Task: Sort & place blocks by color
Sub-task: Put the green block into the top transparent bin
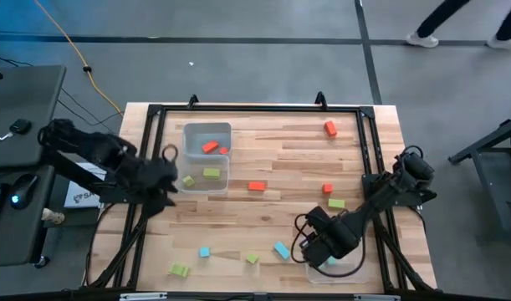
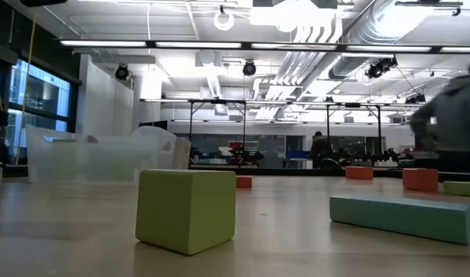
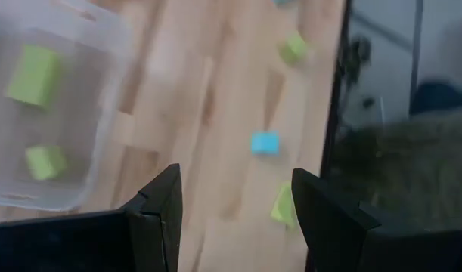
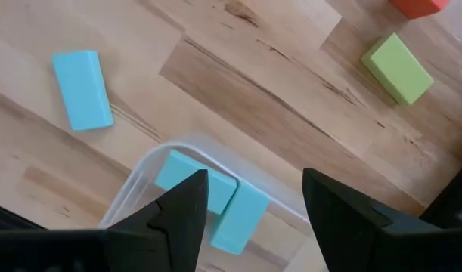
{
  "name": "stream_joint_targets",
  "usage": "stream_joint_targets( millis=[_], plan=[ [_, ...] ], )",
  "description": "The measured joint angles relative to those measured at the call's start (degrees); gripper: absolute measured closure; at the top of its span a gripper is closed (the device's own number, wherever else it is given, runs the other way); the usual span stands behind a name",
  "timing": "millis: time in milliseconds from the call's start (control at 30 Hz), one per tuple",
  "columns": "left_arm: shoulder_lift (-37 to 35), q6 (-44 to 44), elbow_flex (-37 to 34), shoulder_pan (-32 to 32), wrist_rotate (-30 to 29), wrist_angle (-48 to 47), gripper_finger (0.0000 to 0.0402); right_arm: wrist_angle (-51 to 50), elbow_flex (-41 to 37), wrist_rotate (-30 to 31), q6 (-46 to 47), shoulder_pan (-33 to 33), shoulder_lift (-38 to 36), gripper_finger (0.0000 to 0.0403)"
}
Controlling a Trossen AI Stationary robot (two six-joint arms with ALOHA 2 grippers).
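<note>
Wood planks made up the surface point(image 1: 263, 209), framed by a dark rail, with grey floor around it. Two clear tubs point(image 1: 206, 159) sat side by side at the left: one held red blocks point(image 1: 210, 146), the other green ones point(image 1: 211, 173). A third tub point(image 1: 334, 267) by the near edge held teal blocks point(image 4: 215, 200) — mostly hidden under the right arm from above.

Sorting looked roughly a third done; loose blocks lay scattered: red point(image 1: 330, 128), green point(image 1: 180, 270), teal point(image 1: 281, 249) among them.

The left hand point(image 1: 167, 180) hung beside the left tubs, fingers partly open and empty. The right hand point(image 4: 249, 215) hovered over the teal tub, also partly open and empty.

How many blocks each tub held was hard to make out — the arms covered parts.
</note>
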Motion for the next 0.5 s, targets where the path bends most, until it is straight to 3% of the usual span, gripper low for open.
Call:
stream_joint_targets(
  millis=[333,500],
  plan=[
    [6.5,-0.4,-1.0,-19.2,-8.1,0.6,0.022,0.7,0.0,1.1,1.9,-2.7,0.0,0.0199],
    [11.5,-0.5,-3.5,-26.3,-8.9,3.3,0.022,1.3,0.0,2.9,2.0,-4.4,0.0,0.0199]
  ],
)
